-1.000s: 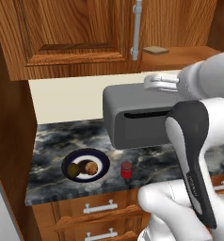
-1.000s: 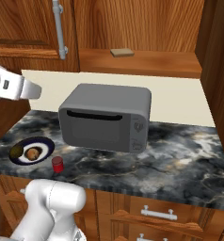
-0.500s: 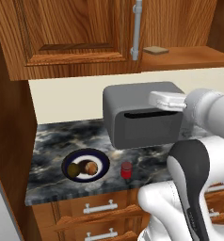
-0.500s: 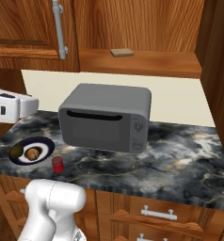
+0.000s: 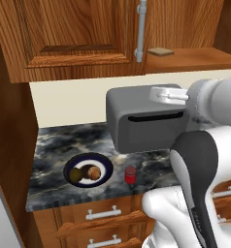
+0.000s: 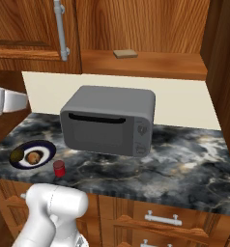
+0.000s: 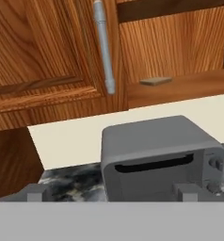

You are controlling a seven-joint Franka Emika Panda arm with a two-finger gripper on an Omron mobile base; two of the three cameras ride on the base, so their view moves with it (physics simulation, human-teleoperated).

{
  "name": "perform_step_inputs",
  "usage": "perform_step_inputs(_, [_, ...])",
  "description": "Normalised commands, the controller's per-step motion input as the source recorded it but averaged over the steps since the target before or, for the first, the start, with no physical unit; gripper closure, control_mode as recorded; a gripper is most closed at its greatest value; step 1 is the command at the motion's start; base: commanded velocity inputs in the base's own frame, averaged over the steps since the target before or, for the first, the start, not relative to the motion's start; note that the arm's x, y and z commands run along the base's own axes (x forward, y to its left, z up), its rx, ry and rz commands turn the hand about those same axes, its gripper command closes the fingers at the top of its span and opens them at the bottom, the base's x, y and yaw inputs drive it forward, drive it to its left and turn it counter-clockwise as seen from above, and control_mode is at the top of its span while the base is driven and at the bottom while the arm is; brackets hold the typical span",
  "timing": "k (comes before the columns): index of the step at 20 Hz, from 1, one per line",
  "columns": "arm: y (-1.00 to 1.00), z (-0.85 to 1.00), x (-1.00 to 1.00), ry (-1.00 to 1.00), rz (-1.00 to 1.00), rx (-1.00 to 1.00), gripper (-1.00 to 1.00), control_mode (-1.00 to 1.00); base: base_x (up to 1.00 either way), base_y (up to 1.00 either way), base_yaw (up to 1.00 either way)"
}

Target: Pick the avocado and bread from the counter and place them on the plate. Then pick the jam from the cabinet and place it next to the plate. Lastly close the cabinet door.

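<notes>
Veined marble counter, wood cabinet

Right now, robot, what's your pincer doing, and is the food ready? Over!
Pincer open, empty, facing the toaster oven. Avocado and bread on plate, jam beside it. Cabinet right side open.

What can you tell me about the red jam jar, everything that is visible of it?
The jam is a small red cylindrical jar with a darker red lid. It stands upright on the dark marble counter, close to the front edge, just beside the plate on its right as the left base view shows it, apart from the rim. In front of the grey microwave. Nothing grips it; no label is readable.
</notes>
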Motion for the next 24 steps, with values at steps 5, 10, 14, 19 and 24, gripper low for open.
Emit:
perform_step_inputs(5, [0.04,0.05,-0.14,0.04,0.0,-0.02,-1.0,-1.0,0.0,0.0,0.0])
perform_step_inputs(10, [-0.23,0.0,-0.36,0.0,0.0,0.02,-1.0,-1.0,0.0,0.0,0.0])
perform_step_inputs(14, [-0.45,0.0,-0.7,0.0,0.0,0.02,-1.0,-1.0,0.0,0.0,0.0])
perform_step_inputs(19, [-0.28,-0.02,-0.62,0.0,0.0,0.0,-1.0,-1.0,0.0,0.0,0.0])
perform_step_inputs(24, [-0.27,-0.01,-0.7,0.0,0.0,0.0,-1.0,-1.0,0.0,0.0,0.0])
